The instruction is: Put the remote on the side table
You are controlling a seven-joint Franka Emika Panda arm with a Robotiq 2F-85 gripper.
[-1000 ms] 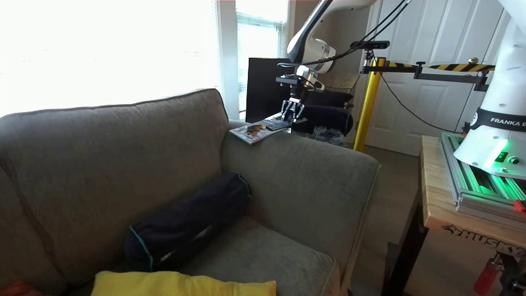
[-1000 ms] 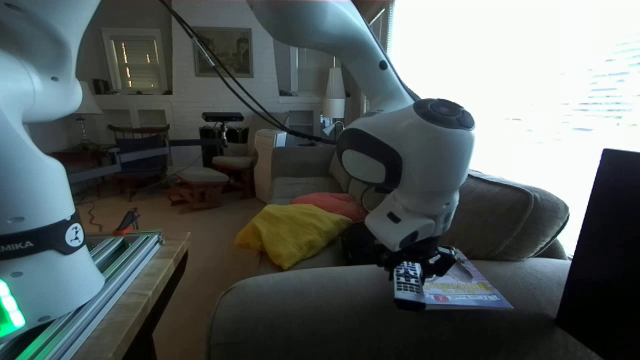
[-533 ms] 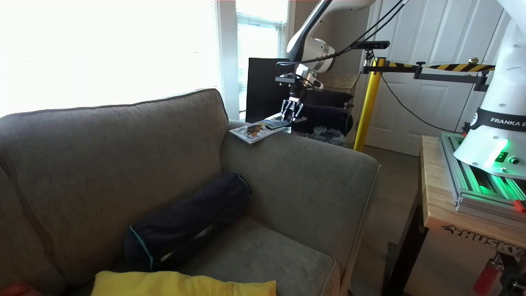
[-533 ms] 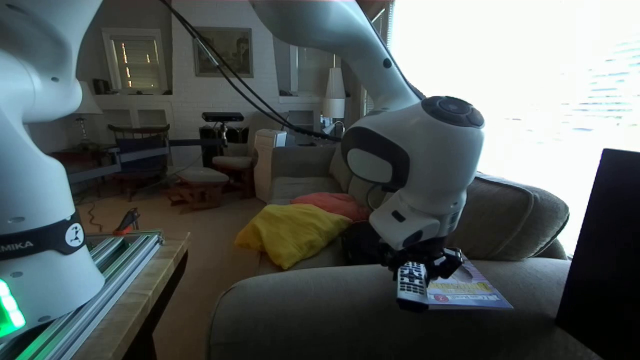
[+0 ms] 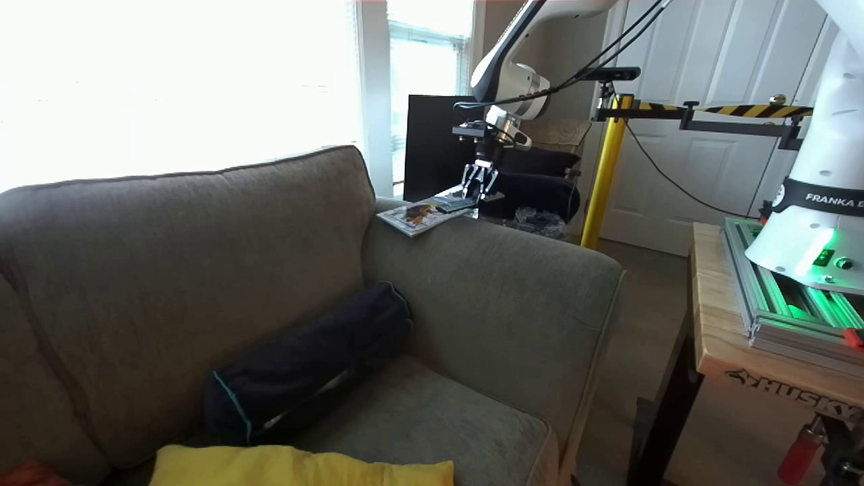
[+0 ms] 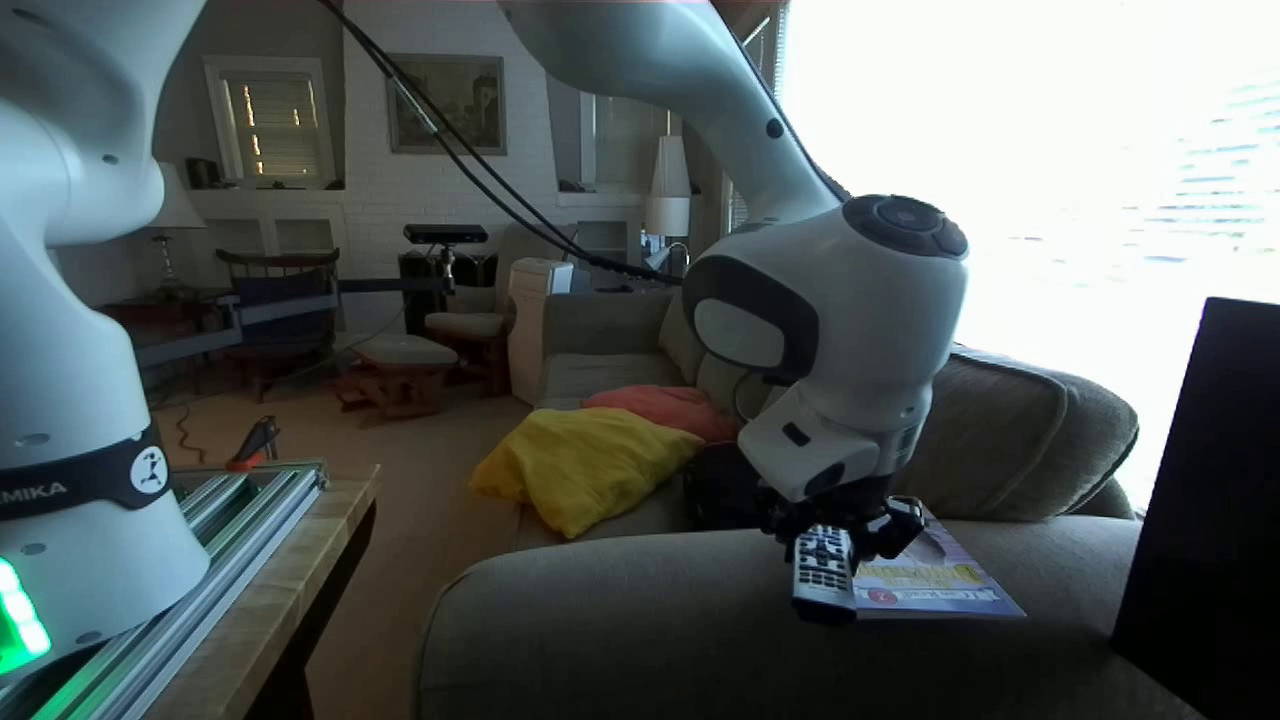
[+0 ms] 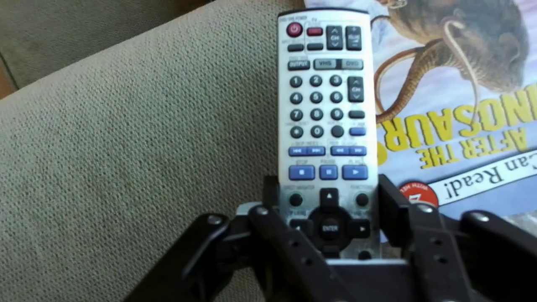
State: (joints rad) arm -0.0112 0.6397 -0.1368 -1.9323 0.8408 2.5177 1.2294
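Observation:
The remote [image 7: 327,126] is a slim dark bar with a silver face and blue and black buttons. My gripper [image 7: 329,193] has a finger against each long side of it, near its lower half. In both exterior views the gripper [image 5: 479,198] [image 6: 838,537] points down over the sofa arm, with the remote [image 5: 455,204] [image 6: 824,575] in it, beside and partly over the magazine [image 6: 940,588]. I cannot tell whether the remote touches the sofa arm. The side table is not plainly in view; its place beyond the sofa arm is hidden.
The sofa arm [image 6: 640,620] lies under the gripper. A black flat screen [image 5: 432,148] stands beyond it, also seen at the right edge [image 6: 1200,500]. Clear plastic clutter [image 5: 540,221] and dark cushions [image 5: 540,192] lie behind the arm. A yellow post [image 5: 603,175] stands nearby.
Between one and half a second ago, the gripper and remote shifted slightly together, rightward in the view from behind the arm. Since then they are almost still. The magazine has not moved.

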